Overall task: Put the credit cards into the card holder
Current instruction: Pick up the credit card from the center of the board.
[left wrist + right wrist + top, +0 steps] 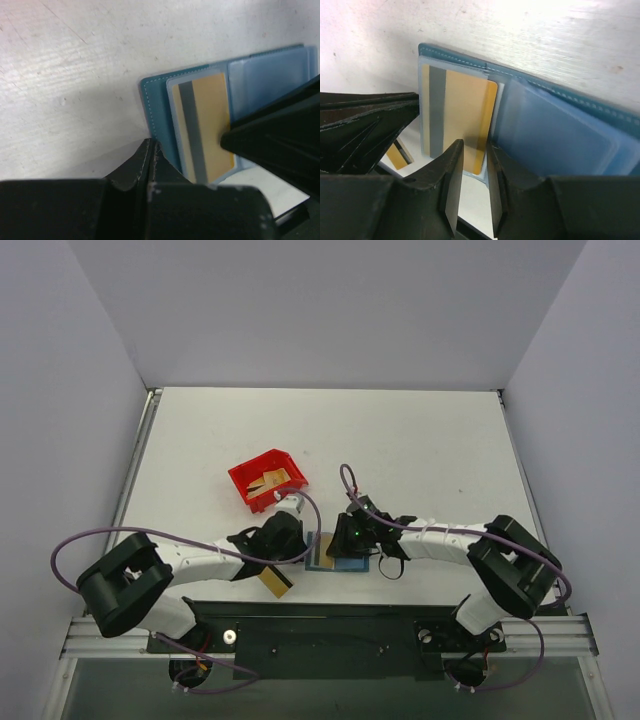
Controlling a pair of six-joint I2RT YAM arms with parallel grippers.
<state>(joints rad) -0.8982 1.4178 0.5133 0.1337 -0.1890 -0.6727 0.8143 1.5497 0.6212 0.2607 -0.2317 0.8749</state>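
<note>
The teal-blue card holder (345,562) lies open on the table near the front edge; it also shows in the left wrist view (156,112) and the right wrist view (555,135). One gold-tan credit card (207,125) with a grey stripe sits in its left clear slot (462,110). My left gripper (151,146) is shut and empty, its tips at the holder's left edge. My right gripper (475,150) is narrowly open, its jaws over the card. A second card (277,581) lies on the table to the left (395,156).
A red plastic bin (240,478) stands behind and left of the arms, with more gold cards (270,481) inside. The table's front edge and the black mounting rail (320,630) run just in front of the holder. Purple cables loop over both arms.
</note>
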